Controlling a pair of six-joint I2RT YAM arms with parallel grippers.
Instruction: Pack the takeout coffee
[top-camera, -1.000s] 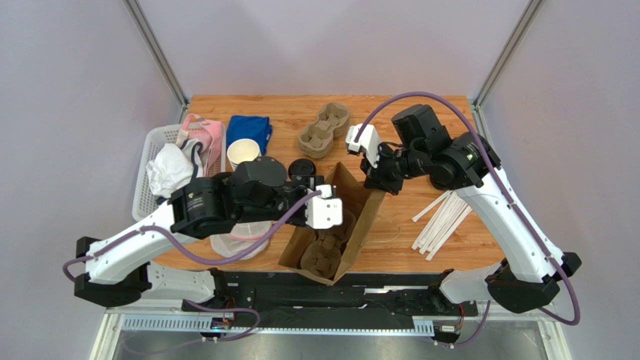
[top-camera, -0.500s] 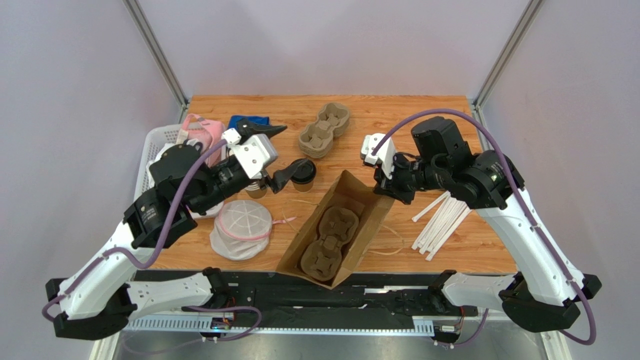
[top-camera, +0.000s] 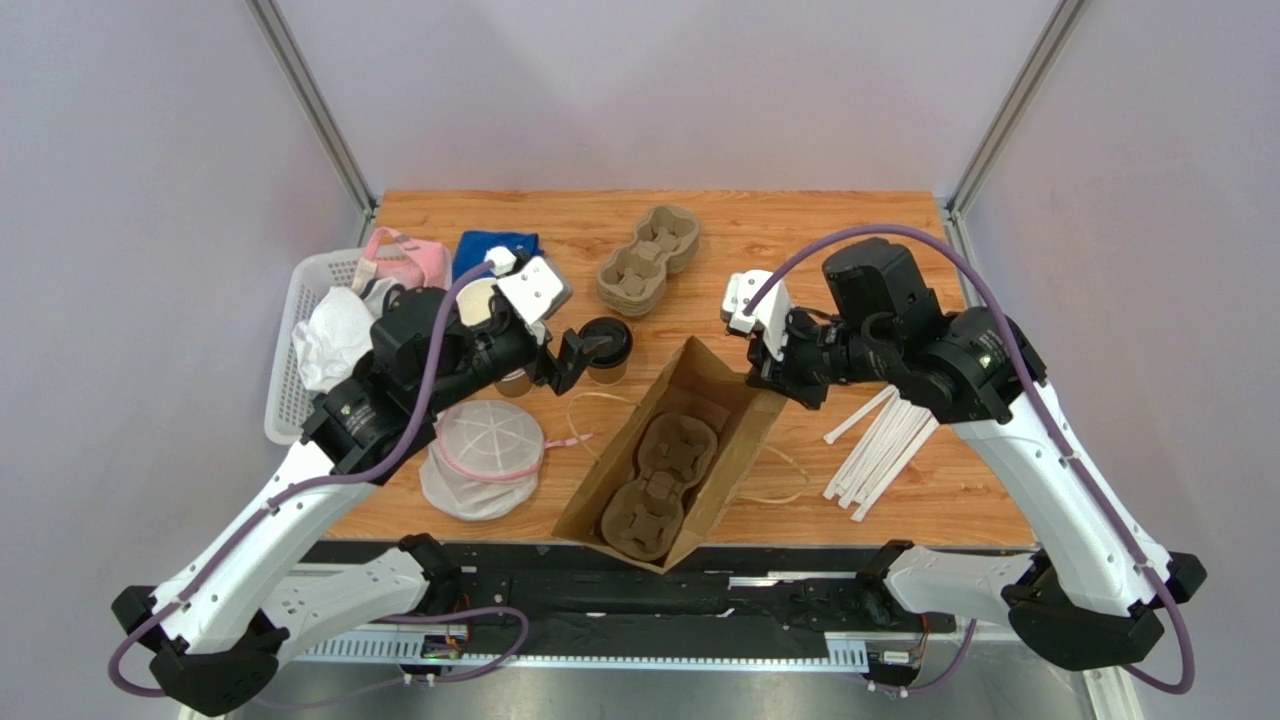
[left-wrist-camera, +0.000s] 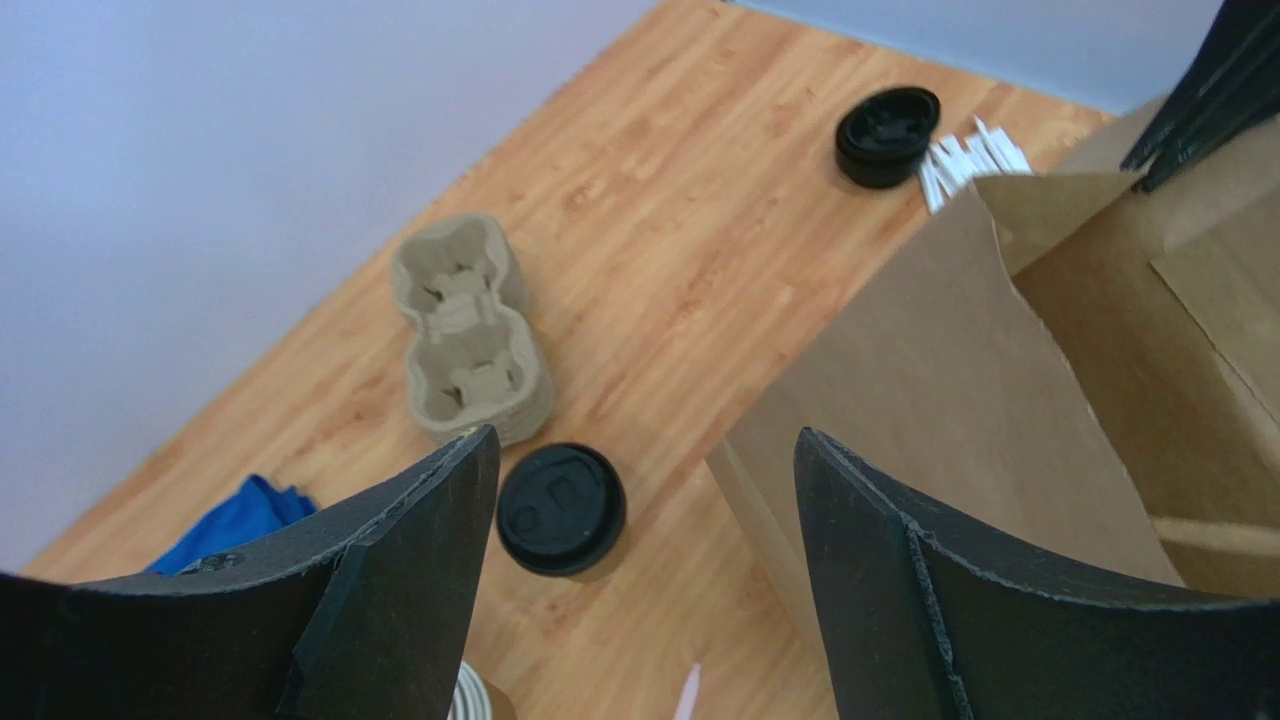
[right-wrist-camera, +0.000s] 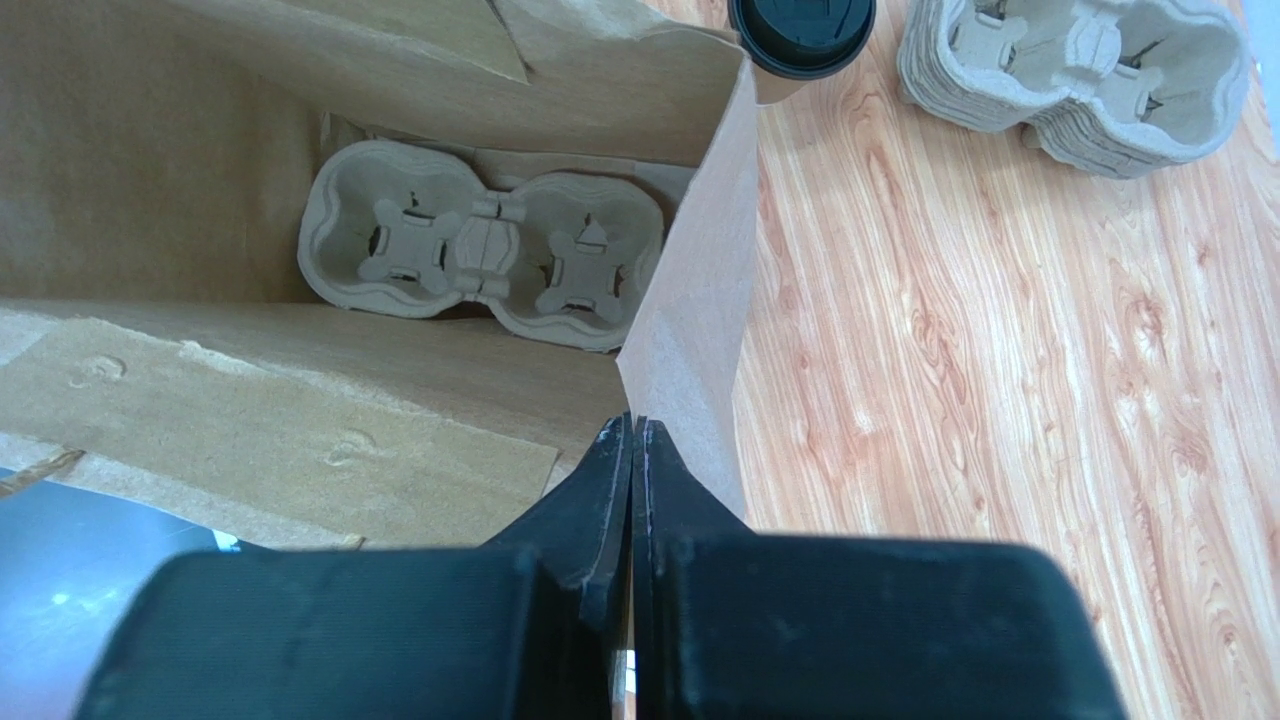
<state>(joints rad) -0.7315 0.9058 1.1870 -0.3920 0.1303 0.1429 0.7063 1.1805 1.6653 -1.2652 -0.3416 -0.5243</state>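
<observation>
The takeout coffee (top-camera: 607, 342), a small tan cup with a black lid, stands on the table left of the open brown paper bag (top-camera: 718, 450). My left gripper (top-camera: 561, 348) is open and empty, just left of the cup. In the left wrist view the lid (left-wrist-camera: 561, 509) lies below the open left gripper (left-wrist-camera: 646, 443), nearer the left finger. My right gripper (top-camera: 777, 383) is shut on the bag's far rim, as the right wrist view (right-wrist-camera: 634, 428) shows. A pulp cup carrier (right-wrist-camera: 489, 248) lies in the bag. The coffee (right-wrist-camera: 801, 30) stands beyond the bag.
A stack of pulp carriers (top-camera: 649, 258) is at the back. A stack of paper cups (top-camera: 484, 308) and a blue cloth (top-camera: 496, 243) are behind my left arm. A white basket (top-camera: 308, 300) is at the left, white straws (top-camera: 887, 435) at the right. A loose black lid (left-wrist-camera: 888, 135) lies near the straws.
My left arm has pulled back from over the bag and swung left, then brought its open gripper beside the coffee. The right gripper keeps hold of the bag's rim.
</observation>
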